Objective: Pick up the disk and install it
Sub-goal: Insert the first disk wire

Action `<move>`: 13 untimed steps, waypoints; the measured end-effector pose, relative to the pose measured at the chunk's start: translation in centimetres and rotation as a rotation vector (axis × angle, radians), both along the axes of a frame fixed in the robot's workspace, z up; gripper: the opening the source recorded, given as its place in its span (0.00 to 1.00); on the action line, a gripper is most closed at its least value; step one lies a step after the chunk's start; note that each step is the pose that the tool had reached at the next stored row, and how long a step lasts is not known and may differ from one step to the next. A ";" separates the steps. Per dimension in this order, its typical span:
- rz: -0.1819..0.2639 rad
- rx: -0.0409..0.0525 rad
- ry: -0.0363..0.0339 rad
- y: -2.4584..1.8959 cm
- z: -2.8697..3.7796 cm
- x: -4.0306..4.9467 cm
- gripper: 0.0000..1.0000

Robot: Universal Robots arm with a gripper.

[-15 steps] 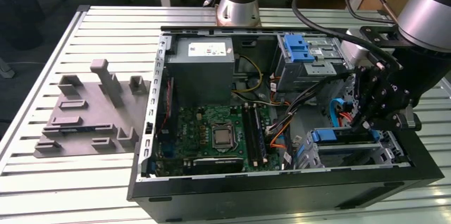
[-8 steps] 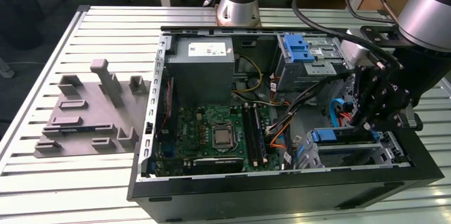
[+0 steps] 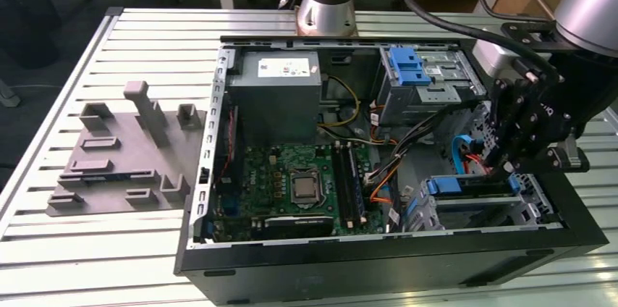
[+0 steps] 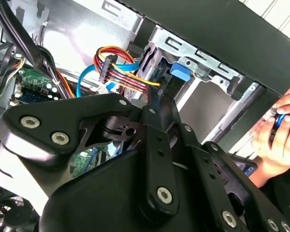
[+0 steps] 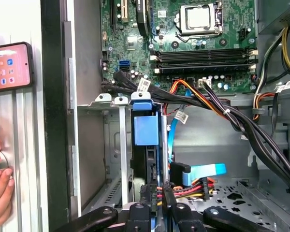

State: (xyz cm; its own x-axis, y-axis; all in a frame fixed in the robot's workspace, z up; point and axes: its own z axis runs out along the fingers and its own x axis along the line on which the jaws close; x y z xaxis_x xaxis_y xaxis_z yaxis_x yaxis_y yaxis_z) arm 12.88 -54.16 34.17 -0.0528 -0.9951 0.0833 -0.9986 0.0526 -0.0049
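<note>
The disk [image 3: 473,186] stands on edge in the lower silver cage at the case's front corner, on the exterior view's right. In the first wrist view the disk [image 5: 146,130] appears edge-on, its blue bracket on top and its dark body below, seated between the cage rails. My gripper [image 3: 502,166] hangs just over the disk's rear end. Its two black fingers [image 5: 145,195] flank that end closely, and my gripper [image 5: 155,194] is part open. Red, yellow and black cable plugs lie right beside the fingers.
The open computer case [image 3: 386,249] holds a grey power supply box [image 3: 280,97], an upper drive cage with a blue latch [image 3: 420,72], the motherboard [image 3: 299,184] and thick cable bundles [image 5: 217,106]. A grey fixture plate [image 3: 121,155] lies outside. A person's hand [image 5: 0,188] and a phone [image 5: 9,65] sit beside the case.
</note>
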 end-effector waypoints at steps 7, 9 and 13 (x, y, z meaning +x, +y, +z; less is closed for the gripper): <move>0.000 0.0000 0.0001 0.00 0.20 0.00 0.16; 0.000 0.0002 0.0001 0.00 0.20 0.00 0.11; 0.000 0.0001 0.0001 0.00 0.22 0.00 0.11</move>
